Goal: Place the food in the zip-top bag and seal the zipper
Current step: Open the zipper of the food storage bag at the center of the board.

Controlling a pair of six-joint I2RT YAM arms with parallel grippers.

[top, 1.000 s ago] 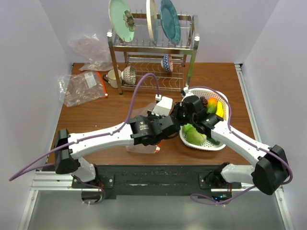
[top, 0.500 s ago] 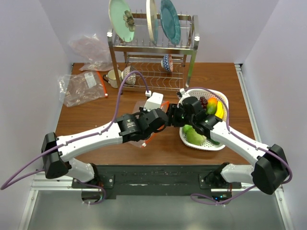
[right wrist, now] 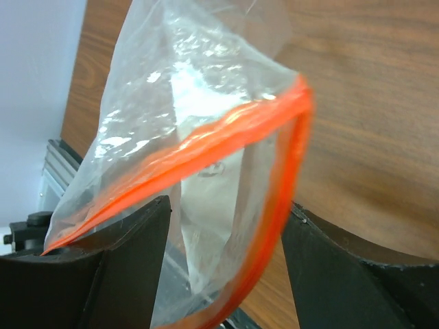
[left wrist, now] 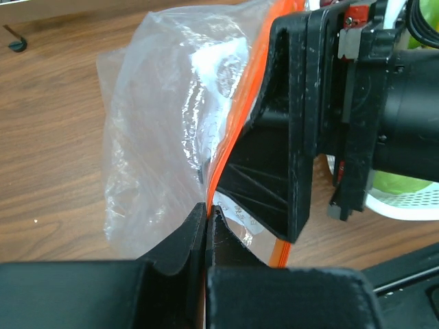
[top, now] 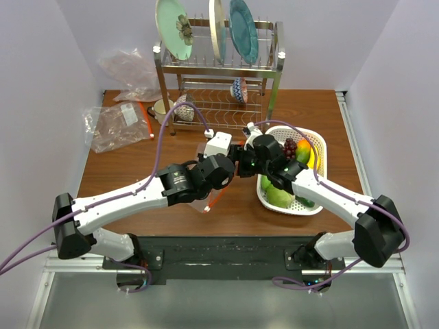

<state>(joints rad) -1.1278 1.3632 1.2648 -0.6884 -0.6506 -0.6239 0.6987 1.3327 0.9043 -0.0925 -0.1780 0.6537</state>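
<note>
1. Watching from above the rig, I am seeing the left gripper [left wrist: 206,211] pinching the zipper [left wrist: 230,147] of the zip-top bag [left wrist: 147,130]. Its jaws are pressed together on the orange-red strip, and the bag is hanging from that pinch over the wooden table [top: 130,171].
2. The right gripper [right wrist: 225,212] is standing with its fingers spread. The bag's mouth is sitting in the gap between them, partly gaping, and nothing is being clamped there.
3. The food [top: 278,195] is lying in the white basket [top: 321,147], just to the right of the two grippers. The bag is looking empty.
4. If the right fingers are closing on both lips at once, they are likely pressing the mouth shut instead of spreading it.
5. The film is looking thin and slippery, so any pull apart is risking the strip sliding out of the left pinch and the bag dropping.
6. The two wrists are crowding each other closely, so a small misjudged move is risking a knock between them.
</note>
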